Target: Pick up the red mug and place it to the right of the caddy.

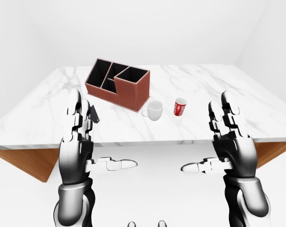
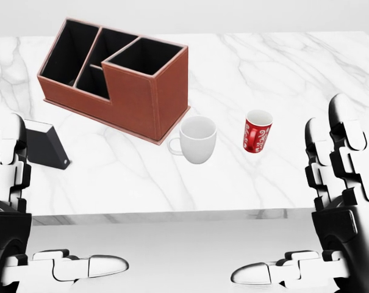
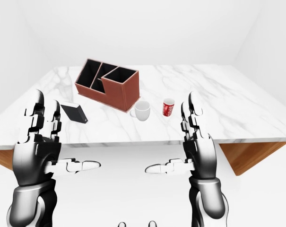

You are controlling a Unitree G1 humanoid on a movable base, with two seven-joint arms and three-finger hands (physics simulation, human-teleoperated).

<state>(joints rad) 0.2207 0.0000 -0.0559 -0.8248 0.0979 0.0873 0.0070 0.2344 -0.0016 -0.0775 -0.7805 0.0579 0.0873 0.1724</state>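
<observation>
In the head view, the red mug (image 2: pixel 257 139) stands upright on the marble worktop (image 2: pixel 306 79), at about 3 o'clock from the white mug (image 2: pixel 196 140) and apart from it. The brown caddy (image 2: pixel 114 77), with 4 dark compartments, sits at 10 o'clock from the white mug, its corner just beside it. A black box (image 2: pixel 46 144) lies at 8 o'clock from the caddy. The left hand (image 1: pixel 79 142) and right hand (image 1: pixel 228 142) hover short of the worktop edge, both released, fingers spread, grasping nothing.

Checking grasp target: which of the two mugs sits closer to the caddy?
The white mug, beside the caddy; the red mug stands farther right.
</observation>
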